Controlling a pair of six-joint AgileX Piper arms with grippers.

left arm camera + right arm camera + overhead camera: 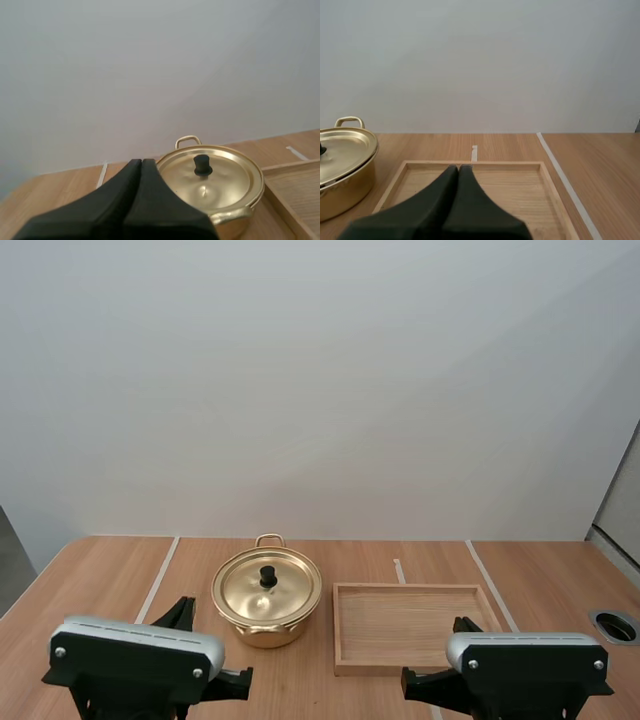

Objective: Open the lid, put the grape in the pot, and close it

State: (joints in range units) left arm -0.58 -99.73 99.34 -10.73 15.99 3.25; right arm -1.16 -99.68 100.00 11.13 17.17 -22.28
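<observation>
Fingers of the left gripper (141, 162) were seen pressed together into one dark wedge, nothing held, with the pot (239, 226) just beyond the tips. The right gripper (458, 168) was likewise closed on nothing, the wooden tray (520, 195) lying ahead of it. The pot was found on the table (100, 580), just left of the tray, its lid (220, 180) seated, black knob (202, 164) upright. Part of the pot's near side was hidden behind the left fingers.
</observation>
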